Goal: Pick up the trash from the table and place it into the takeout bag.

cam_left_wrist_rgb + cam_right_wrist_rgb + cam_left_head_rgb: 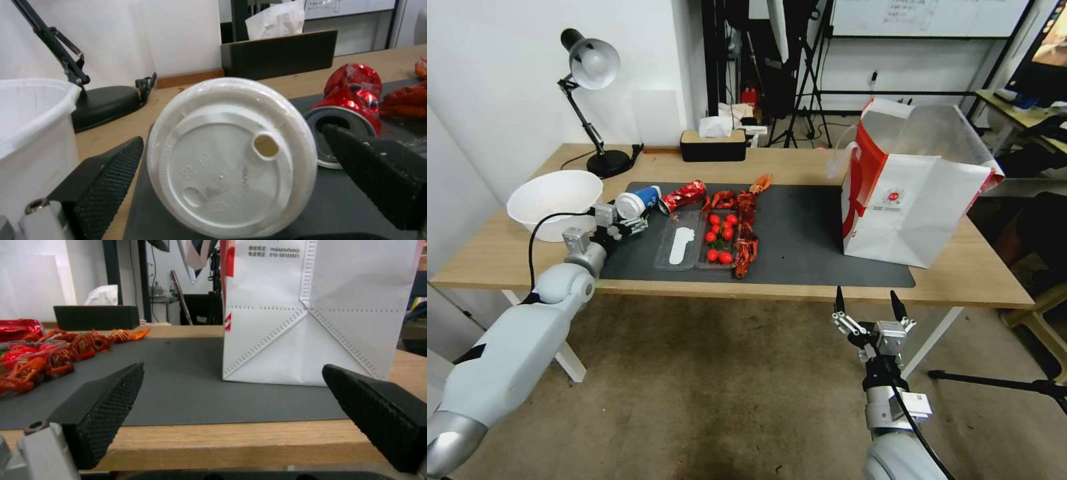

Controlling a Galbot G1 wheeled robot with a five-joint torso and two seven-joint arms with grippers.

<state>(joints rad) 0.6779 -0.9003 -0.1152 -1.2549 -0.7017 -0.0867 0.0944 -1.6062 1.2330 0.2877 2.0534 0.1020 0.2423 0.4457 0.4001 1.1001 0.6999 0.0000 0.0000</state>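
Left gripper [627, 223] reached over the table's [800, 167] left part, at left-centre of the head view. Its fingers [106, 180] were spread either side of the blue-and-white paper cup [639, 201], which lay on its side at the left edge of the dark grey mat [807, 233]. In the left wrist view the cup's white lid [231, 156] faced the camera between the two pads; contact with the pads could not be told.

Crushed red can [684, 195] lay just beside the cup, toward frame centre, open end turned to the gripper. White bowl [554, 200] stood at far left, off the mat. Clear tray [697, 243] with red tomatoes and red crayfish scraps sat mid-mat.

Takeout bag [914, 200] stood upright at right of centre, on the mat's right end, mouth open.

Right gripper [867, 309] hung below the table's front edge, lower right of the head view, fingers wide apart, holding nothing, pointed at the bag's base [307, 350].
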